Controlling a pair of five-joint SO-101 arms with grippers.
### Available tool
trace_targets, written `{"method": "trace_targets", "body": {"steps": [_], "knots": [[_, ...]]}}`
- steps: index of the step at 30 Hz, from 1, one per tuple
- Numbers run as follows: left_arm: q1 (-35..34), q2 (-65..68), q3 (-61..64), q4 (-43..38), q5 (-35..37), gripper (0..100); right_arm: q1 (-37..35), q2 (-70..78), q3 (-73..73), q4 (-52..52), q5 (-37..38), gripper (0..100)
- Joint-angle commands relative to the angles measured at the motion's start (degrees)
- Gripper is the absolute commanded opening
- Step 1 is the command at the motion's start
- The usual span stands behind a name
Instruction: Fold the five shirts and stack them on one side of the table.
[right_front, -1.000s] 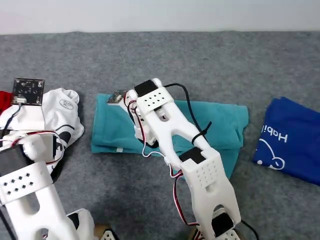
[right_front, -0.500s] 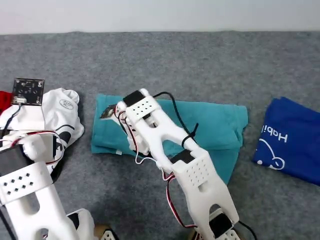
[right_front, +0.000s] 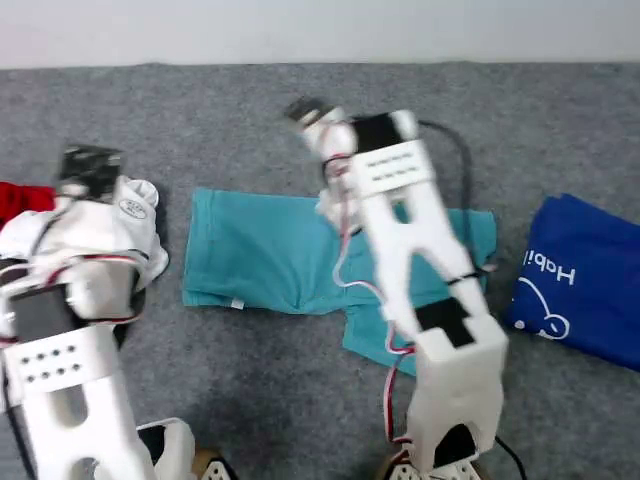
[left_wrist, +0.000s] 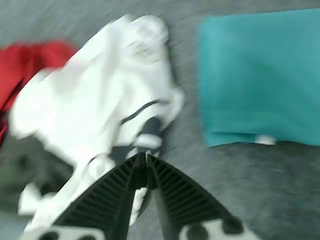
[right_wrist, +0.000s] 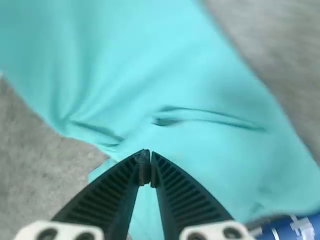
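Five shirts (right_front: 260, 255), two arms (right_front: 425, 260)

From the high view, my right arm (right_front: 430, 260) covers the middle of the flat teal cotton shirt (right_front: 250, 255), so I cannot see how the cloth lies under it. The dark blue shirt with white print (right_front: 590, 270) runs off the picture's edge, and the right wrist view cuts it down to a corner. The red cloth (right_front: 18, 198) is cut by the edge too and is tucked behind the crumpled white shirt (right_front: 135, 225), which lies partly under my left arm (right_front: 70, 300). In the left wrist view, a dark patch (left_wrist: 151, 127) on the white shirt is too blurred to name. I cannot tell whether the right hand (right_wrist: 145, 155) touches the teal cloth below its tips.
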Motion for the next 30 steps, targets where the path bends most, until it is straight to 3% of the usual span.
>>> {"method": "trace_targets", "body": {"steps": [1, 6, 10, 17, 23, 30], "knots": [[14.77, -0.62, -0.31, -2.02, 1.23, 1, 5.58, -11.65, -1.14, 2.51, -2.29, 1.0], [32.0, 0.79, 6.29, -10.73, 2.73, 1, 11.38, -25.54, 11.34, 2.51, -2.11, 1.0], [41.14, 8.88, 5.41, -12.84, 2.73, 5, 18.51, -36.0, 22.33, 2.42, -1.93, 1.0], [49.58, 32.18, -8.04, -13.36, -0.35, 6, 33.8, -50.77, 33.76, 2.33, -1.85, 1.0], [55.56, 50.73, -25.8, -8.44, -1.41, 6, 45.67, -60.79, 41.58, 2.24, 4.92, 1.1], [63.3, 65.23, -41.98, -0.09, -4.66, 12, 55.25, -67.74, 47.03, 2.24, 5.36, 1.3]]}}
